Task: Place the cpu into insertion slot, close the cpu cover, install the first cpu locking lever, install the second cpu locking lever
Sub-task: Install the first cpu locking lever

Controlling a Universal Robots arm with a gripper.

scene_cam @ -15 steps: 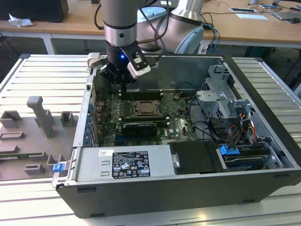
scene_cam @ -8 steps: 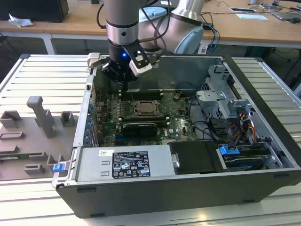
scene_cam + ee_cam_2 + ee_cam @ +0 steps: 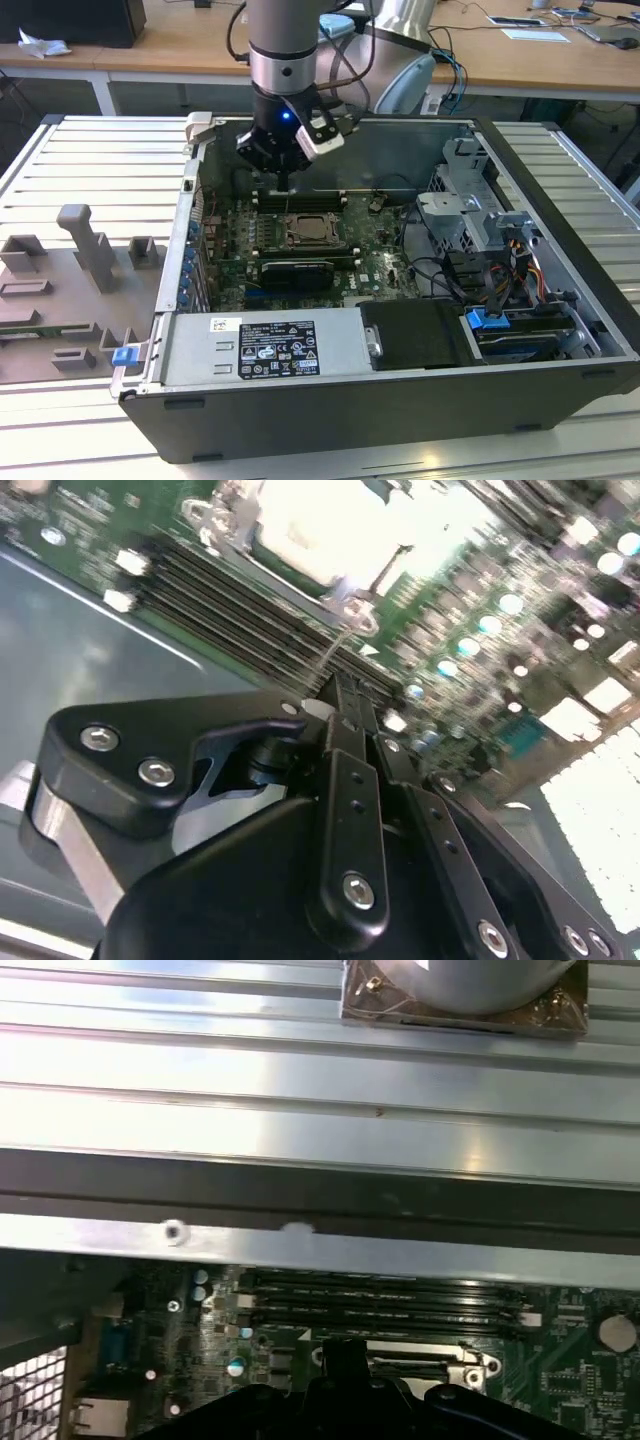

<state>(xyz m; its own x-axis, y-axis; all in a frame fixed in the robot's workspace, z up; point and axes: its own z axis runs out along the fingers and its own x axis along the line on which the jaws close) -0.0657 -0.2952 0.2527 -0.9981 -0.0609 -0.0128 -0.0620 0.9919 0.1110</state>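
Two fingers (image 3: 352,780) of my gripper (image 3: 283,175) are drawn in narrow, tips close together, nothing bulky between them. In the second wrist view a thin lever wire (image 3: 333,650) runs right off the tips; I can't tell whether I'm pinching it or only touching it.

In the exterior view I hang low inside the open case (image 3: 560,330), over the memory slots (image 3: 230,600), just beside the socket on the side away from the camera.

The cpu (image 3: 313,231) lies flat in the insertion slot (image 3: 293,236), pale face up, also bright in the second wrist view. The cpu cover (image 3: 345,608) looks down over it, with the chip face showing through the window. I can't tell if the levers are latched.

Handling, my judgement: the chip is light, stiff and smooth, and the pin field under it is fragile, so hold it by opposite edges only, with no sliding. The cover is thin sheet metal on a hinge; push on the frame, not the chip. The lever is a stiff, springy wire, slick and likely to snap back; take it at the bent end.

Farther out, a long black expansion card (image 3: 295,272) sits nearer the camera. Grey fixture blocks (image 3: 85,250) stand on the ribbed table (image 3: 100,170) at the exterior view's left.
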